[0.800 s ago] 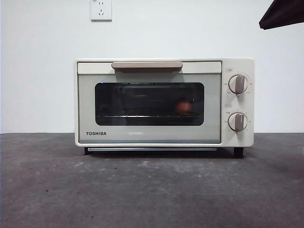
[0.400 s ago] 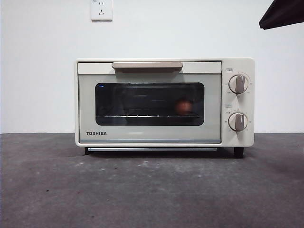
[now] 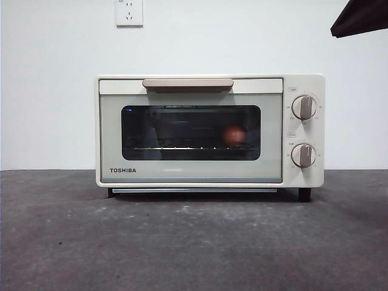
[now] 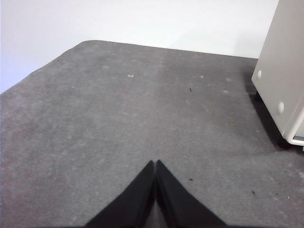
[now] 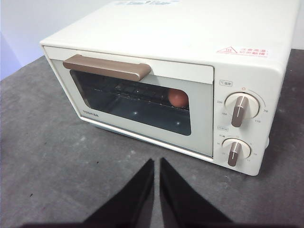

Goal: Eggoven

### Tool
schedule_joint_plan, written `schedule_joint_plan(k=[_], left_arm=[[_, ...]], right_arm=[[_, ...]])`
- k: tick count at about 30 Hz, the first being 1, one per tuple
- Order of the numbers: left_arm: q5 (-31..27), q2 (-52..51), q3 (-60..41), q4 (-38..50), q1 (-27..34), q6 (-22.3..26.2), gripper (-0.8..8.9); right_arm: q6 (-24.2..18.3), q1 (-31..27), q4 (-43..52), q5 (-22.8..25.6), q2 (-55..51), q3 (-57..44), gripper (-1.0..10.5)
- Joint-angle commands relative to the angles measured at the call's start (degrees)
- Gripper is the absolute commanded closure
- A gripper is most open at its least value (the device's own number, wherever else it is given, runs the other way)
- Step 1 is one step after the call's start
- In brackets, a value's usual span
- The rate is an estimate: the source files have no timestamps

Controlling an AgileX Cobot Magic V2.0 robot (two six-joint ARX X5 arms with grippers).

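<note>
The cream TOSHIBA oven [image 3: 209, 176] stands in the middle of the table with its door closed and its tan handle [image 3: 188, 83] on top. Through the dark window the reddish-brown egg [image 3: 234, 135] rests on the rack, toward the right side; the right wrist view shows the egg [image 5: 178, 98] too. My right gripper [image 5: 156, 163] hovers shut in front of the oven [image 5: 199, 52], above the table and apart from it. My left gripper [image 4: 155, 164] is shut over bare table, with the oven's side wall [image 4: 280, 61] off to one side.
Two grey knobs [image 3: 304, 107] [image 3: 302, 155] sit on the oven's right panel. A wall socket [image 3: 129, 12] is on the white wall behind. A dark arm tip [image 3: 361, 17] shows at the top right corner. Grey table surface [image 3: 194, 242] spreads in front of the oven.
</note>
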Motion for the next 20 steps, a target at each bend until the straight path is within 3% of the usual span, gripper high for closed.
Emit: schedule_joint_plan(k=[1, 12, 16, 20], left_arm=[[-0.13, -0.09, -0.22, -1.14, 0.04, -0.31, 8.08], [-0.13, -0.09, -0.22, -1.14, 0.04, -0.33, 8.08], [-0.15, -0.09, -0.22, -1.18, 0.04, -0.31, 8.08], [-0.13, -0.09, -0.22, -1.14, 0.04, -0.31, 8.08]], right_arm=[[-0.46, 0.31, 0.57, 0.17, 0.17, 0.15, 9.4], [-1.73, -0.37, 0.31, 0.90, -0.87, 0.15, 9.4], [-4.92, -6.73, 0.63, 2.69, -5.84, -0.37, 9.4], [-4.92, -15.08, 2.69, 2.36, -10.14, -3.13, 9.4]])
